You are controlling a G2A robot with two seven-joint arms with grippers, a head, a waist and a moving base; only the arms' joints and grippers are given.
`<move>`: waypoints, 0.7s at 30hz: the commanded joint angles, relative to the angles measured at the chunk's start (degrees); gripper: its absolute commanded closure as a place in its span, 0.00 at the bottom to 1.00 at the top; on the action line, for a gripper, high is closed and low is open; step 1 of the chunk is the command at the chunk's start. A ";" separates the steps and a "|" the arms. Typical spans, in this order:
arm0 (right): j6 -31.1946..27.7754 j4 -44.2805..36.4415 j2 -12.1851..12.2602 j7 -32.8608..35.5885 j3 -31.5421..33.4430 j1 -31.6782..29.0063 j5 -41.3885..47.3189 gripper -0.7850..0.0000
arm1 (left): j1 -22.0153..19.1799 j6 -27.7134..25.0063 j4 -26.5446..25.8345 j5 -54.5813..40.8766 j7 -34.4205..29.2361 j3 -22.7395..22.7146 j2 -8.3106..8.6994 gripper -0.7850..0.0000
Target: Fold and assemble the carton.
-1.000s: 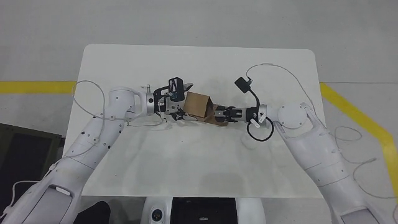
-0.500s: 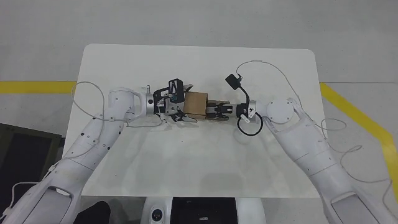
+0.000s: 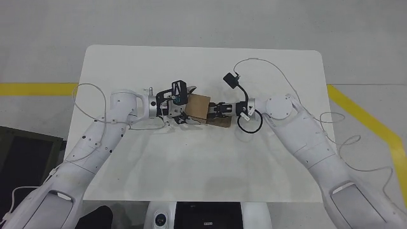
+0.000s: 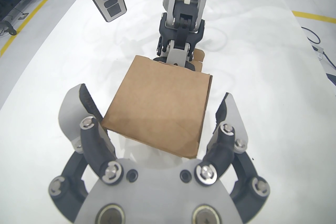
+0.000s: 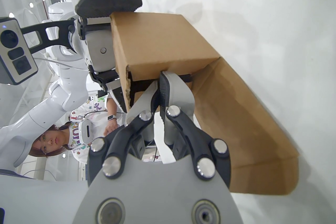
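Note:
A brown cardboard carton (image 3: pixel 199 106) sits tilted at the middle of the white table (image 3: pixel 286 165). My left gripper (image 4: pixel 155 109) straddles its near end, and its fingers (image 4: pixel 86 107) stand open on either side of the carton (image 4: pixel 160 107). My right gripper (image 5: pixel 160 78) is shut, with its tips pushed into the opposite, open end of the carton (image 5: pixel 157 38). One long flap (image 5: pixel 236 130) stands open beside the right fingers. The right gripper (image 4: pixel 178 62) meets the carton's far edge.
A thin cable (image 3: pixel 280 70) loops across the table behind the right arm. Bare tabletop lies on every side of the carton, with wide room toward the front edge (image 3: pixel 203 197).
The right gripper has moved left into the carton's open end. The left gripper has stayed at the carton's other end.

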 commanded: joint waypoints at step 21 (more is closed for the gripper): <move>1.59 -2.60 2.67 4.43 6.62 -2.24 -3.68 1.00 | -0.19 0.37 0.46 -0.02 0.23 -0.16 -0.16 0.00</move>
